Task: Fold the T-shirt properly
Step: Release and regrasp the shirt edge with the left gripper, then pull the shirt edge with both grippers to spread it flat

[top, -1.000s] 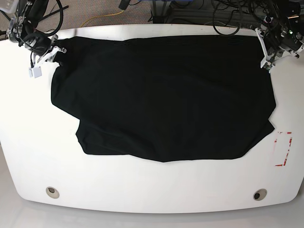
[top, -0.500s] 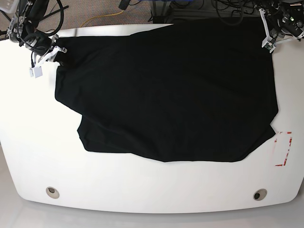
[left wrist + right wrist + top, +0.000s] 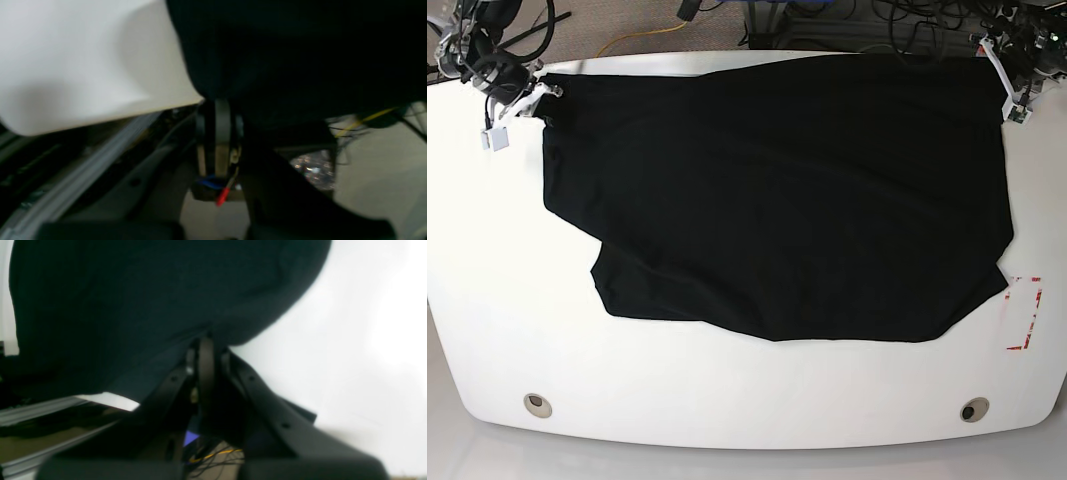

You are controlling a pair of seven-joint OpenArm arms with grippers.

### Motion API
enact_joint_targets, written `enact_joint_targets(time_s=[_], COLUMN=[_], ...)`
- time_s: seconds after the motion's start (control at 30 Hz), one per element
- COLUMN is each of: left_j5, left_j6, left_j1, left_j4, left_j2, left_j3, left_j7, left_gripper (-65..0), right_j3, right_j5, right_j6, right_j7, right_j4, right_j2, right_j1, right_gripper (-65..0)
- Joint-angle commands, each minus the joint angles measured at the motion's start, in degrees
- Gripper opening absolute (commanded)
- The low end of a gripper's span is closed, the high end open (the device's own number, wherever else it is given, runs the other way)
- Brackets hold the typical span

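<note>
Across the white table [image 3: 487, 300] I see the T-shirt [image 3: 777, 200] spread flat. My left gripper [image 3: 217, 106] pinches its far corner, and my right gripper [image 3: 205, 340] pinches the opposite far corner.

T-shirt [image 3: 777, 190] spread across the bench [image 3: 507, 300], held at its two far corners.

The far half of the bench is covered by the T-shirt, whose far edge is carried to the bench's back edge. The right gripper [image 3: 539, 92] is clamped on the corner at the base view's far left, the left gripper [image 3: 1012, 95] on the corner at its far right. A taped rectangle [image 3: 1022, 313] is found beside the garment's near right corner; two round holes [image 3: 538, 404] are set along the near edge.
</note>
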Motion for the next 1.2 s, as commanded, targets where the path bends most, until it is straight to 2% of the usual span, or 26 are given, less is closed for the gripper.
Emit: enact_joint_targets(time_s=[0.0, 0.2, 0.5, 0.6, 0.73, 0.83, 0.97, 1.17], left_j5=[0.15, 0.15, 0.15, 0.15, -0.11, 0.07, 0.15, -0.02], left_j6=[-0.06, -0.06, -0.06, -0.06, -0.06, -0.06, -0.06, -0.06], left_j1=[-1.08, -1.25, 3.67, 4.46, 2.88, -2.57, -9.08, -13.12], left_j4=[0.79, 0.79, 0.70, 0.26, 0.17, 0.70, 0.97, 0.97], left_j2=[0.04, 0.04, -0.40, -1.72, -1.55, -1.02, 1.71, 2.41], left_j3=[-0.60, 0.46, 0.28, 0.28, 0.20, 0.20, 0.20, 0.55], left_j7=[0.30, 0.22, 0.22, 0.22, 0.13, 0.13, 0.48, 0.48], left_gripper=[-64.0, -64.0, -64.0, -64.0, -64.0, -64.0, -64.0, -64.0], right_j3=[0.39, 0.39, 2.41, 2.59, 2.32, 2.24, 2.41, 2.32], right_j5=[1.30, 1.30, 1.30, 1.21, 1.21, 1.30, 0.77, 0.59], right_j6=[0.38, 0.29, 0.55, 0.64, 0.64, 0.64, 0.64, 0.38], right_j7=[0.91, 0.91, 0.91, 0.91, 0.91, 0.91, 0.91, 0.91], right_j4=[5.77, 9.37, 10.87, 12.28, 12.89, 12.98, 12.89, 12.54], right_j2=[1.26, 1.08, -1.29, -3.05, -4.63, -5.07, -4.54, -2.96], right_j1=[-3.29, -10.15, -18.15, -19.38, -19.03, -16.22, -12.44, -6.46], right_gripper=[-65.0, -65.0, -65.0, -65.0, -65.0, -65.0, -65.0, -65.0])
